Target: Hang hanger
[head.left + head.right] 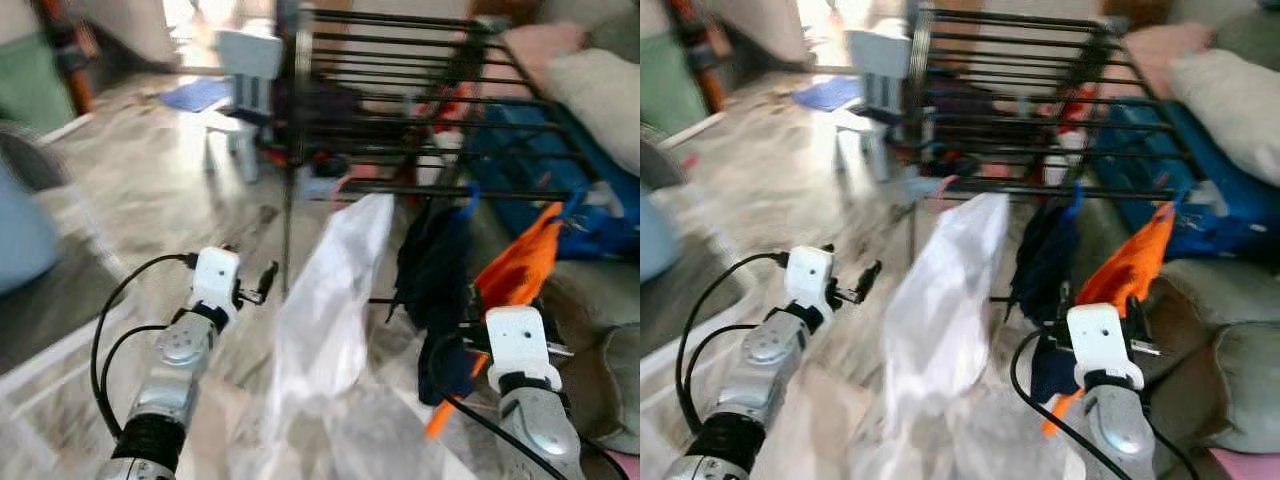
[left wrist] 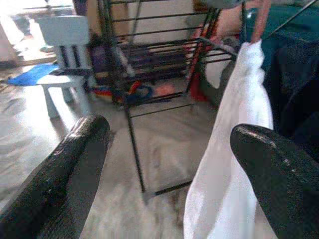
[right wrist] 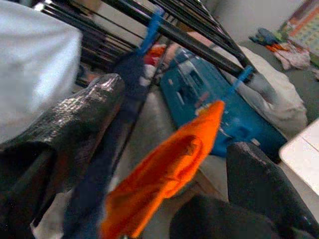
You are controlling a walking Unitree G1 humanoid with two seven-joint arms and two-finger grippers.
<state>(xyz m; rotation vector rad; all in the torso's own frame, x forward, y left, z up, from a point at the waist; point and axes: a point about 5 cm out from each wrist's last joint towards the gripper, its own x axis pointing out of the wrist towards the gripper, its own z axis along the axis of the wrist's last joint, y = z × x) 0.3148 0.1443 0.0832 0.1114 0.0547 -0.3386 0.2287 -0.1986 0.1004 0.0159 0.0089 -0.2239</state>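
A pale marbled floor runs back to a small white chair with a blue mat behind it — a black wire drying rack stands in front of the robot, and a blue suitcase lies by white bedding on the right. Three garments hang from the rack's near bar: a white garment on a pinkish hanger, a dark navy garment on a blue hanger, and an orange garment on a second blue hanger. All three hangers are hooked over the rail.

The left gripper is held low, near the white garment's left side, its two black fingers spread wide with nothing between them. The right gripper is raised by the navy and orange garments, jaws apart. The orange cloth shows between its fingers, but it seems to hang beyond them rather than in their grasp — the head views are too blurred to settle it.
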